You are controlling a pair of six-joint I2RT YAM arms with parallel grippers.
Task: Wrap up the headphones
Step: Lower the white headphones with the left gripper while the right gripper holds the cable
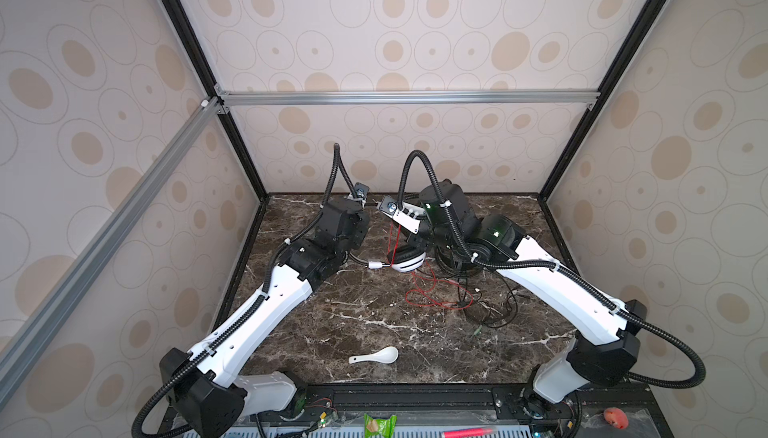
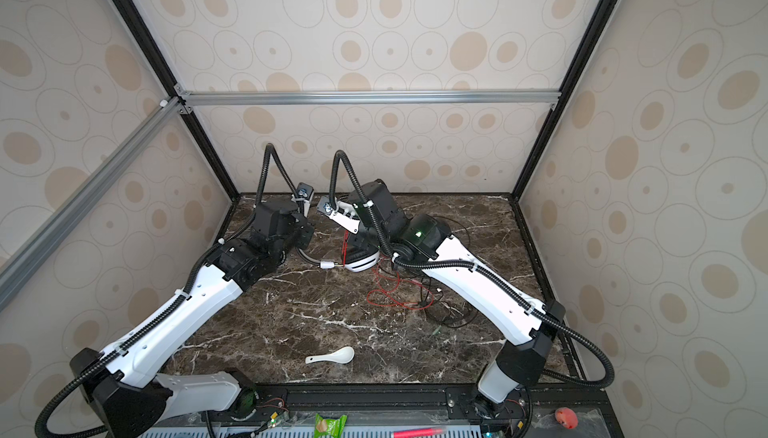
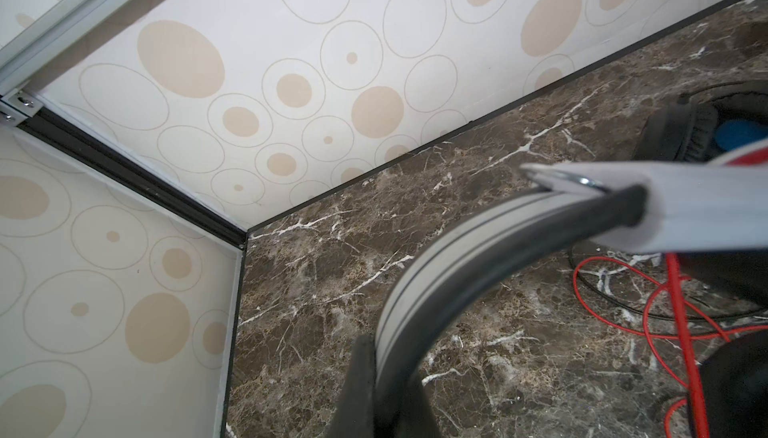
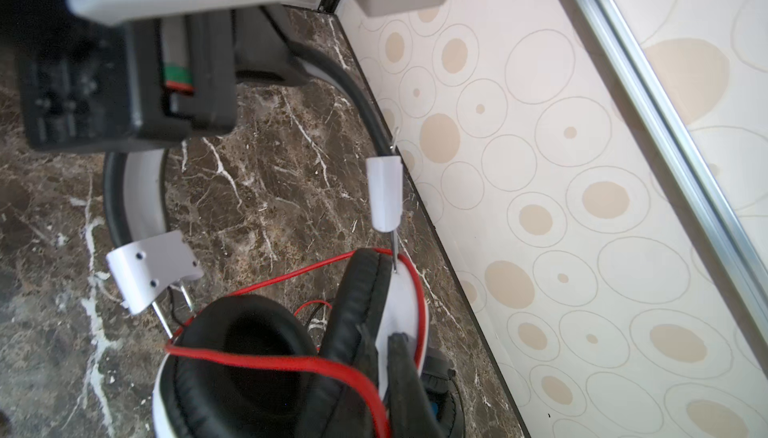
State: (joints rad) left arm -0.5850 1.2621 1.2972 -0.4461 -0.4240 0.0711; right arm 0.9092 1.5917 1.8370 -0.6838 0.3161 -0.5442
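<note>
The white headset [image 1: 409,264] is pictured at centre frame, over the far half of the table [image 1: 332,332]. Its grey band [image 3: 419,286] is clamped in the left gripper [image 3: 380,377]. The red cord [image 4: 399,303] is pinched by the closed right gripper [image 4: 384,357].

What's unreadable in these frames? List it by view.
- Black headset: cut off by the left wrist view's edge; under the right arm in both top views.
- Right tool's fingers: blurred, cut by the right wrist view's edge.
- Red cord and black cord: tangled; plugs too small in both top views.
- Left tool's fingers: blurred, half hidden by the white headset's band, left wrist view.
</note>
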